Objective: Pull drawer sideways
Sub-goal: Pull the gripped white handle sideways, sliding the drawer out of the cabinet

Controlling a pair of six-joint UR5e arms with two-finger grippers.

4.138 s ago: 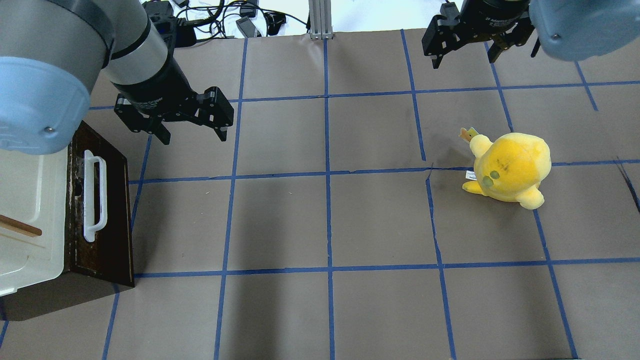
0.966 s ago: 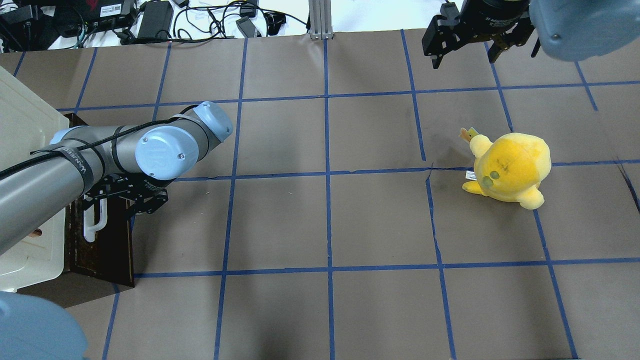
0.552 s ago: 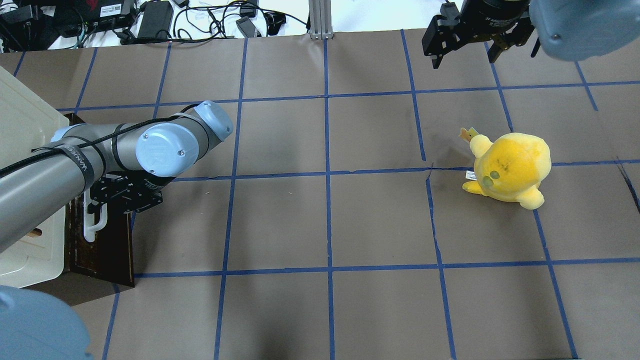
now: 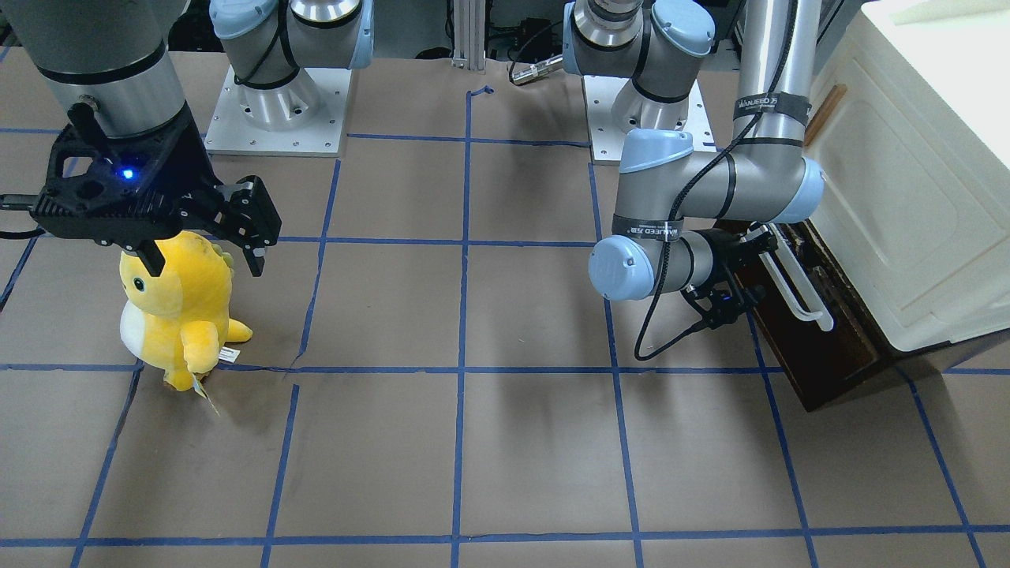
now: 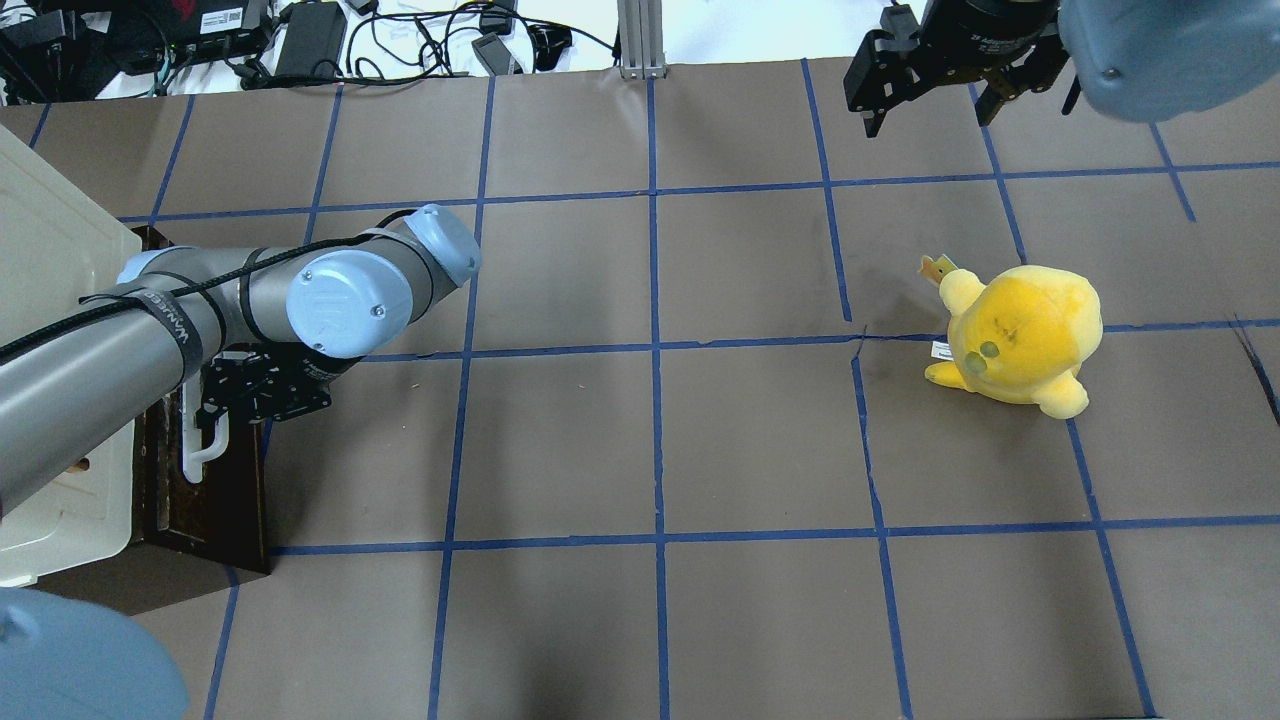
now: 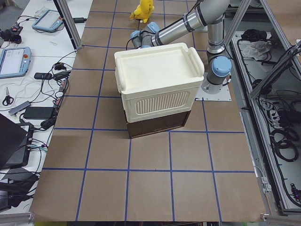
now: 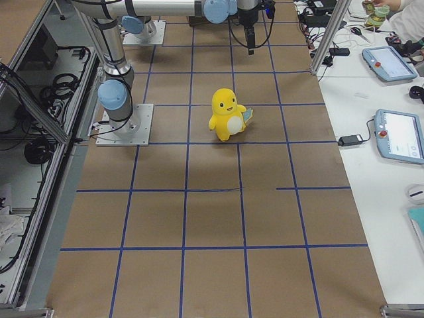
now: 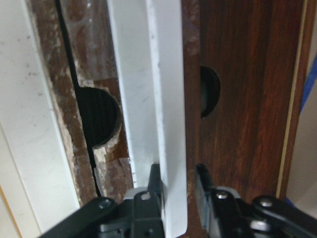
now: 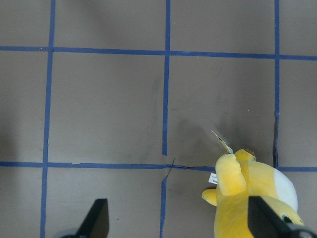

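Brown paper worktop gridded in blue tape, cables heaped past 12 o'clock. At 9 o'clock the drawer sits beneath cream cabinet; left jaws clamp its white bar handle. At 1 o'clock right jaws spread wide; yellow plush at 3 o'clock.

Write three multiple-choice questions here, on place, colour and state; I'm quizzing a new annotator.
1. Where is the plush toy? A) on the floor B) on the table, on the right hand's side C) in a basket
2. What colour is the drawer's bar handle? A) blue B) red C) white
3. The left hand is: A) closed around the bar handle B) open above bare table C) holding the plush toy
B: overhead view shows it there. C: white against dark wood. A: fingers flank it tightly.
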